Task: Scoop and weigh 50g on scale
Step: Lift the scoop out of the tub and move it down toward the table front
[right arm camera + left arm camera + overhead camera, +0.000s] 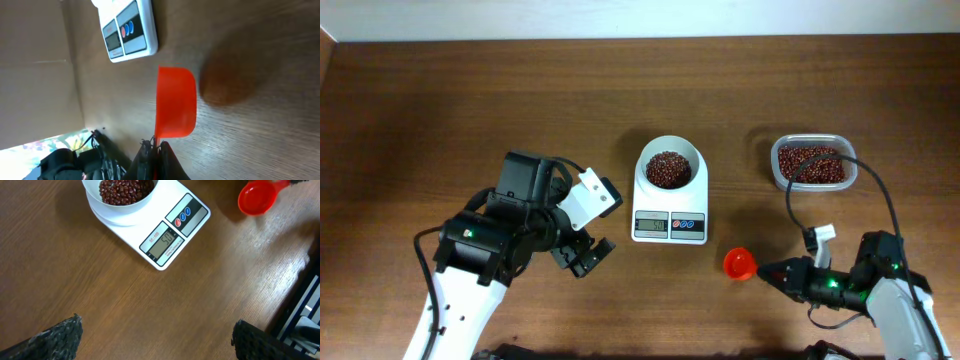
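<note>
Left gripper hung over bare table left of the scale, jaws wide, holding nothing. Beans lay heaped in the scale's bowl. The display seemed to show the target, and the digits were readable in the left wrist view. Right gripper was clamped on the handle of the orange scoop, which looked empty and sat low near the scale's front right corner. Tub of spare beans stood beyond. Risk: a careless swing of scoop or arm could nudge scale or bowl, spilling beans and upsetting the reading.

At centre, scale w/ beans on top; tub to its right; scoop in front, betw. the two.
</note>
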Motion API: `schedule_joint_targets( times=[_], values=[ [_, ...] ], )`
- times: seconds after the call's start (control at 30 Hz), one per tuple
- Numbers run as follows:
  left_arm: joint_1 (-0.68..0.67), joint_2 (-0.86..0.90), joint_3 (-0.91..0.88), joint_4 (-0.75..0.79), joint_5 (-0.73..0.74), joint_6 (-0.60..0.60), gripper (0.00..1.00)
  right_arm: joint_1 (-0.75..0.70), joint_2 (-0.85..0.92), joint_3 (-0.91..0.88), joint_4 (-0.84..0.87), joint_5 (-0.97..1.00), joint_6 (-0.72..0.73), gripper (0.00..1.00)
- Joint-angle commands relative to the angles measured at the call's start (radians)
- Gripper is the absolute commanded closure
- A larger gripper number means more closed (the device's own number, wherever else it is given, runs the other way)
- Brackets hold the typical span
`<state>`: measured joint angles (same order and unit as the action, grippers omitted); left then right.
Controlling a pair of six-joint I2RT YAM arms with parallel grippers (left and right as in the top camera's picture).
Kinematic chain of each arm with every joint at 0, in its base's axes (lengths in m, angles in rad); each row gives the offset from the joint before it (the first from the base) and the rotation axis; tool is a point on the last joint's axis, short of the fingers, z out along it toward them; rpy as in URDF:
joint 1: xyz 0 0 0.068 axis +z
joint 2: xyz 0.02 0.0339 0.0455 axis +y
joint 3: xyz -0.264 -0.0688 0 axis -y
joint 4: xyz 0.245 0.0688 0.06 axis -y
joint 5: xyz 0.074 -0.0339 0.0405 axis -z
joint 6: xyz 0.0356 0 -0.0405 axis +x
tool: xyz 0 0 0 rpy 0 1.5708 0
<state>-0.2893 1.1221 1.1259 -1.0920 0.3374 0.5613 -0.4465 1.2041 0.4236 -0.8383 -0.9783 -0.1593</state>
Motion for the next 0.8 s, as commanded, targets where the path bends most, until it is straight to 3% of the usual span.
schedule_joint_targets(
  times=[0.0, 0.3, 0.5, 0.6, 0.63, 0.77],
  values=[
    [0.004, 0.0, 0.0, 0.002, 0.014, 0.019, 0.01, -0.006, -0.007, -0.023, 0.019, -0.007, 0.011, 0.96],
    [0.004, 0.0, 0.0, 0.002, 0.014, 0.019, 0.01, -0.006, -0.006, -0.026, 0.06, 0.067, 0.021, 0.95],
    [0.004, 0.0, 0.0, 0.002, 0.014, 0.019, 0.01, -0.06, -0.007, -0.026, 0.272, 0.148, 0.281, 0.95],
    [0.004, 0.0, 0.0, 0.002, 0.014, 0.019, 0.01, -0.114, -0.007, -0.026, 0.297, 0.129, 0.299, 0.95],
    [0.004, 0.0, 0.0, 0.002, 0.014, 0.019, 0.01, -0.133, -0.007, -0.026, 0.296, 0.13, 0.298, 0.86],
    [0.004, 0.0, 0.0, 0.002, 0.014, 0.019, 0.01, -0.175, -0.007, -0.026, 0.295, 0.13, 0.298, 0.78]
  ],
)
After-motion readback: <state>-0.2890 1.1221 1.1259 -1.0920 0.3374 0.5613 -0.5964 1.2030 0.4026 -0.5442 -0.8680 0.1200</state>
